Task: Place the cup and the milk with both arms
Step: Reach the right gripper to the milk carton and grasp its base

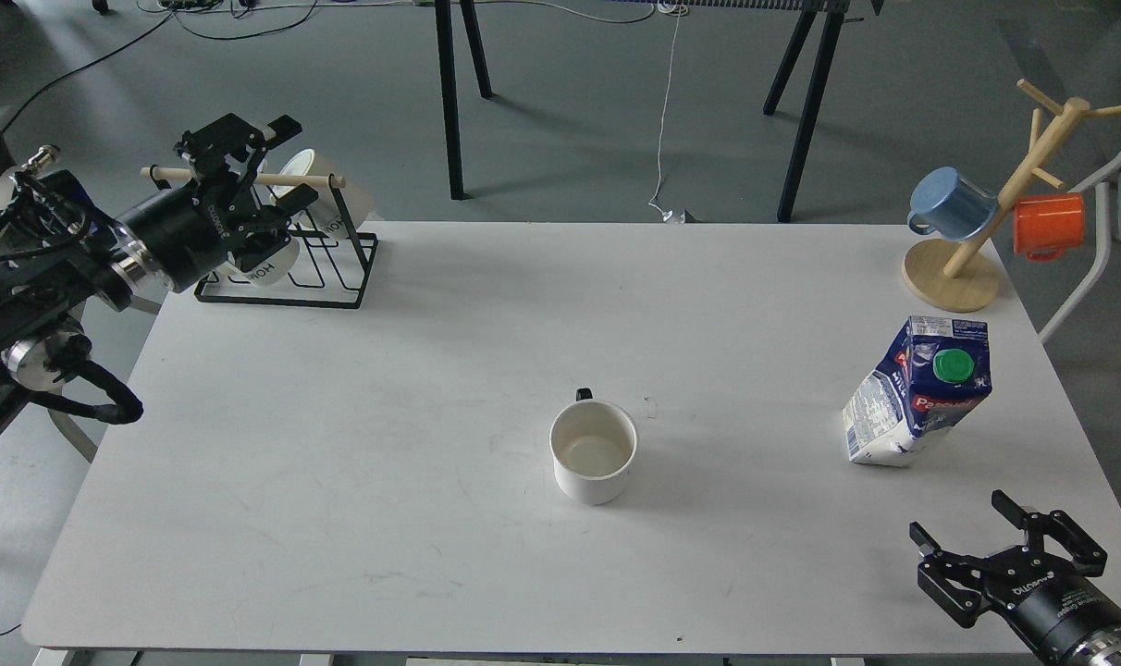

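The white cup [594,452] stands upright at the table's middle, cream inside, its small dark handle pointing away from me. The dented blue and white milk carton [919,389] with a green cap stands leaning at the right. My left gripper [263,166] is open and empty at the far left, raised in front of the black rack, far from the cup. My right gripper [972,523] is open and empty at the front right corner, a short way below the carton.
A black wire rack [288,264] with cream "HOME" mugs stands at the back left corner. A wooden mug tree [977,250] with a blue mug [951,203] and an orange mug [1048,225] stands at the back right. The white table [385,481] spans the view.
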{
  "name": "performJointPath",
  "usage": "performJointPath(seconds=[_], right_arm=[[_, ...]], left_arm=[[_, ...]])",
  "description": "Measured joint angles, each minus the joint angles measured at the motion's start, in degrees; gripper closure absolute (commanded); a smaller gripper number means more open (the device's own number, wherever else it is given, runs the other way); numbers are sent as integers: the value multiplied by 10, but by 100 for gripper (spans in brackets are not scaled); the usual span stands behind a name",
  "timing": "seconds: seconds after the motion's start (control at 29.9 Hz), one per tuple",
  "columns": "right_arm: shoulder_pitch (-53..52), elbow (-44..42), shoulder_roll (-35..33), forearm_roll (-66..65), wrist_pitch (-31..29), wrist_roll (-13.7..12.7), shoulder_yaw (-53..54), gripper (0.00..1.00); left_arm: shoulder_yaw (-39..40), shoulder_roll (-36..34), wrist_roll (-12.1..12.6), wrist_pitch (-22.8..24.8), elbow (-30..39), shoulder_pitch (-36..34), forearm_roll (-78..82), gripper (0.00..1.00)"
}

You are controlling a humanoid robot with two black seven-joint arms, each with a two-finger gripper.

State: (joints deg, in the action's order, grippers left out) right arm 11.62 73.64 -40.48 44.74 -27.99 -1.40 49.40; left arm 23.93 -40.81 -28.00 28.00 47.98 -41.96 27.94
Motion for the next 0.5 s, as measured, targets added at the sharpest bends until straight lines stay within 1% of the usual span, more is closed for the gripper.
performJointPath(seconds=[0.5], right_arm=[[-67, -8, 16, -1, 0, 1, 0, 1]], left_arm=[[-2, 5, 0, 0, -1, 3, 0, 12]])
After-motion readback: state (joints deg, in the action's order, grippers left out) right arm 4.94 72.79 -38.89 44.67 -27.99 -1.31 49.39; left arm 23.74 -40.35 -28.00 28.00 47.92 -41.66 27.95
